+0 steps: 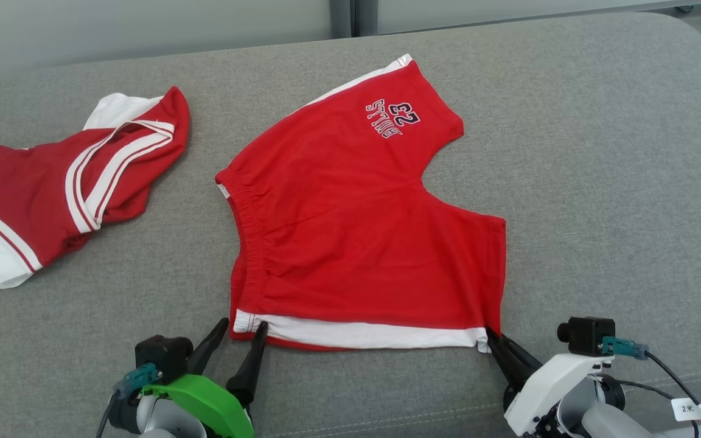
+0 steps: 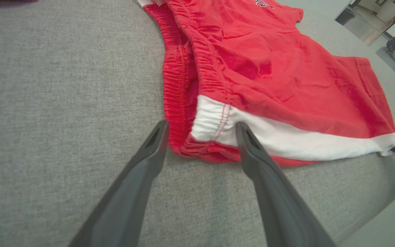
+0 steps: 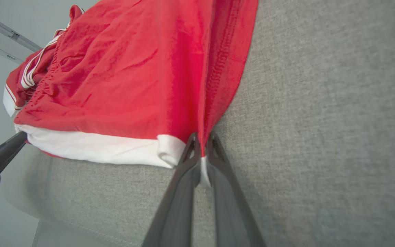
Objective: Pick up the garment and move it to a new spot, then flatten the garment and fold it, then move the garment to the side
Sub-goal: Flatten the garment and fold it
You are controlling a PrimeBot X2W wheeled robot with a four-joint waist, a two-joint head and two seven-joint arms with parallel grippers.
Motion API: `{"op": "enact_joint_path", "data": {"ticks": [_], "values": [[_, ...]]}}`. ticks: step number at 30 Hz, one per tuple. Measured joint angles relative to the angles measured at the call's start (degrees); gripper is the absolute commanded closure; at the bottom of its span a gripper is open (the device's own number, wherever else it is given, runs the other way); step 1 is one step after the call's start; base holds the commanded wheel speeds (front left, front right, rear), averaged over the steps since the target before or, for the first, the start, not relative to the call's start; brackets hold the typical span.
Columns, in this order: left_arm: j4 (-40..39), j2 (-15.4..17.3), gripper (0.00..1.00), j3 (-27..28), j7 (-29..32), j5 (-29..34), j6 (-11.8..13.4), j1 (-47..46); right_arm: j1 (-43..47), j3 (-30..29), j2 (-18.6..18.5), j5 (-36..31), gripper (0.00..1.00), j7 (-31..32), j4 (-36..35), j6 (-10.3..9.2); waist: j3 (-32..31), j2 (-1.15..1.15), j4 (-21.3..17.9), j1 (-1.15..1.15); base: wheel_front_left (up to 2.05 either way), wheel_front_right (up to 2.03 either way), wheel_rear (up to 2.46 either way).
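The garment point(image 1: 350, 225) is a pair of red shorts with white side stripes and a "23" print, spread flat on the grey sofa seat point(image 1: 600, 182). My left gripper point(image 1: 242, 327) stands open at the near left waistband corner point(image 2: 211, 123), one finger on each side of that corner. My right gripper point(image 1: 495, 339) is shut on the near right hem corner of the garment point(image 3: 202, 151), and a sliver of white fabric shows between its fingers point(image 3: 187, 161).
A second red and white garment point(image 1: 64, 182) lies crumpled at the left of the seat. The seat's front edge runs just behind both wrists. Bare grey cushion lies to the right of the shorts.
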Motion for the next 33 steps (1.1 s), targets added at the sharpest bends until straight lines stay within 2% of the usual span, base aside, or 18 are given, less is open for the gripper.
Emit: {"op": "enact_joint_path", "data": {"ticks": [1, 2, 3, 15, 25, 33], "values": [[0.2, 0.0, 0.2, -0.08, 0.04, -0.25, 0.0, -0.25, -0.19, 0.27, -0.13, 0.15, 1.0, -0.05, 0.01, 0.0, 0.0, 0.0, -0.05, 0.0, 0.0, 0.0, 0.0], [0.36, 0.0, 0.54, -0.14, 0.08, -0.42, 0.0, -0.43, -0.41, 0.56, -0.27, 0.3, 1.0, -0.07, 0.02, 0.0, -0.01, 0.0, -0.08, 0.0, 0.0, 0.0, 0.0], [0.6, 0.01, 1.0, -0.22, 0.08, -0.42, 0.0, -0.64, -0.58, 0.76, -0.43, 0.31, 1.0, -0.19, 0.01, 0.0, -0.02, 0.0, -0.12, 0.0, 0.0, 0.0, 0.0], [1.16, 0.64, 1.0, -0.71, -0.18, -1.79, -0.43, -0.88, -1.77, 0.9, -2.66, 2.98, 1.0, -2.92, -0.91, 0.0, -0.66, 0.0, -0.17, 0.0, 0.0, 0.0, 0.0], [-3.78, 3.16, 1.0, -5.9, -0.53, -3.36, -0.43, -0.65, -1.38, 2.74, -6.49, 6.68, 1.0, -3.42, -5.2, 0.0, -0.99, 0.0, -0.14, 0.0, 0.0, 0.0, 0.0], [-8.02, 5.76, 1.0, -6.0, -0.78, -5.6, -0.43, 2.3, 2.32, 2.5, -9.43, 9.01, 1.0, -4.2, -8.22, 0.0, -0.6, 0.0, -0.17, 0.0, 0.0, 0.0, 0.0]]}}
